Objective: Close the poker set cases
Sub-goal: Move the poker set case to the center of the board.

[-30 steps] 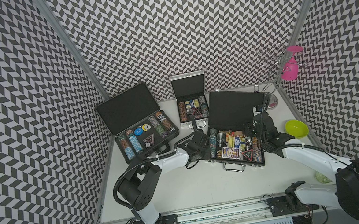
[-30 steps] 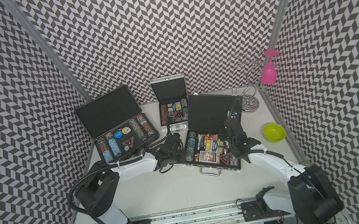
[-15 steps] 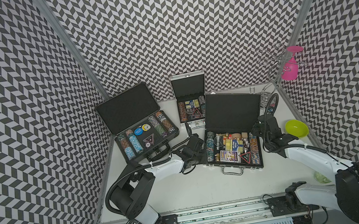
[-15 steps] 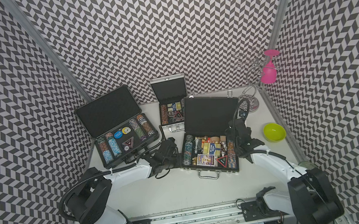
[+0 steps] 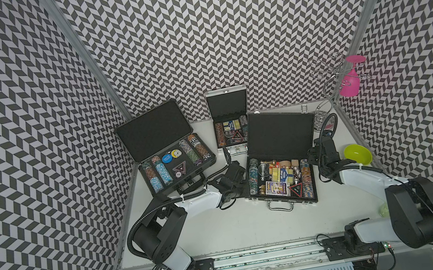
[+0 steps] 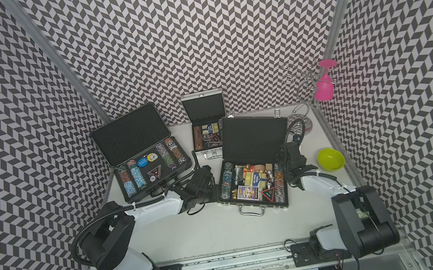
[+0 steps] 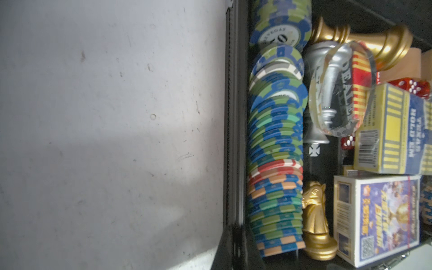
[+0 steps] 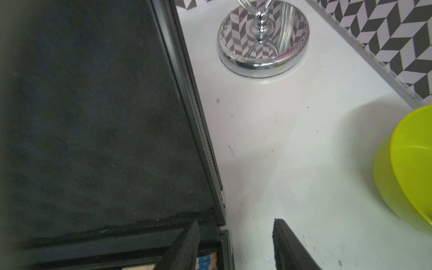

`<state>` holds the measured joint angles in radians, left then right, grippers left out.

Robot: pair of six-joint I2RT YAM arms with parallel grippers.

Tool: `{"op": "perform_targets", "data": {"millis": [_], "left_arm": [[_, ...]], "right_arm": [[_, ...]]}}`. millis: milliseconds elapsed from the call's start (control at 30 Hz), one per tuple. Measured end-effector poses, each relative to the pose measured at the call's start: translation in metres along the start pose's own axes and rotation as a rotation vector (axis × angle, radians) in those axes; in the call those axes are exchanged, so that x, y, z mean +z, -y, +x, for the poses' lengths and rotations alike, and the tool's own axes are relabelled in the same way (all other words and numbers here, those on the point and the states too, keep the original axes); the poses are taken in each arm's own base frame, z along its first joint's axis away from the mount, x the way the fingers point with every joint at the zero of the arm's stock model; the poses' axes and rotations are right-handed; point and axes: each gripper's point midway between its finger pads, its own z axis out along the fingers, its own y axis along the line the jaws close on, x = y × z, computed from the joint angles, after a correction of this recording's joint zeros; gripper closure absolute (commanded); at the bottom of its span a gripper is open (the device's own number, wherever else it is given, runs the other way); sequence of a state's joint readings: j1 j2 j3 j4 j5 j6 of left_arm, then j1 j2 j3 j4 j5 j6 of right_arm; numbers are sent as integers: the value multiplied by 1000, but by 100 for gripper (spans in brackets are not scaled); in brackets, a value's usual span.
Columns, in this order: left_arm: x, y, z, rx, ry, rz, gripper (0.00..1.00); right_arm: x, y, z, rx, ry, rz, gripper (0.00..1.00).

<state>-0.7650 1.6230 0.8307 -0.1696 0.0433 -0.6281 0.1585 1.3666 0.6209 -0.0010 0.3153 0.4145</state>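
The medium black case (image 5: 280, 134) lies open near the middle of the counter (image 5: 239, 227), its silver handle towards the robot. Its lid (image 6: 254, 135) stands up from the far long edge. The case's long axis runs crosswise, from one arm to the other, so a claw sits at each short end.

The right claw (image 8: 235, 224) is at the case's right end, close to the hinge corner. Its two fingers are apart and straddle the end wall, one inside the tray and one outside over bare counter, and neither clearly touches it. The lid's inner face rises directly beside this claw, so the right arm looks the nearer one for tipping the lid forward and down towards the handle.

The left claw (image 7: 233, 245) is at the case's left end, near the front corner beside the row of chips (image 7: 275, 140). Its fingers are together against that wall, but I cannot tell whether they pinch the rim. From there it is probably steadying the tray.

The large ribbed black case (image 5: 153, 128) sits left of the medium case and further back, and is also open. The small silver case (image 5: 228, 104) is open just behind the medium case's left rear corner. A green bowl (image 5: 356, 154) rests to the medium case's right. A chrome stand (image 8: 263, 39) behind its right end carries a pink glass (image 5: 349, 83). The counter is white and scuffed, enclosed by chevron-patterned walls (image 5: 220, 22).
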Motion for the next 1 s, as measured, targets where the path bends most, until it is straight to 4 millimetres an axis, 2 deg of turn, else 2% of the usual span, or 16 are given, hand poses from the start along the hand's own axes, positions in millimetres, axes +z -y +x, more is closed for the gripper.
{"op": "perform_targets", "data": {"millis": [267,433,567,1000], "left_arm": [[0,0,0,0,-6,0,100],[0,0,0,1,-7,2,100],[0,0,0,-1,-9,6,100],[0,0,1,-6,-10,7,100]], "right_arm": [[15,-6,-1,-4,-26,-8,62],[20,-5,-5,10,-21,-15,75],[25,-14,-8,-5,-30,-52,85],[25,-24,-8,-76,-27,-139,91]]}}
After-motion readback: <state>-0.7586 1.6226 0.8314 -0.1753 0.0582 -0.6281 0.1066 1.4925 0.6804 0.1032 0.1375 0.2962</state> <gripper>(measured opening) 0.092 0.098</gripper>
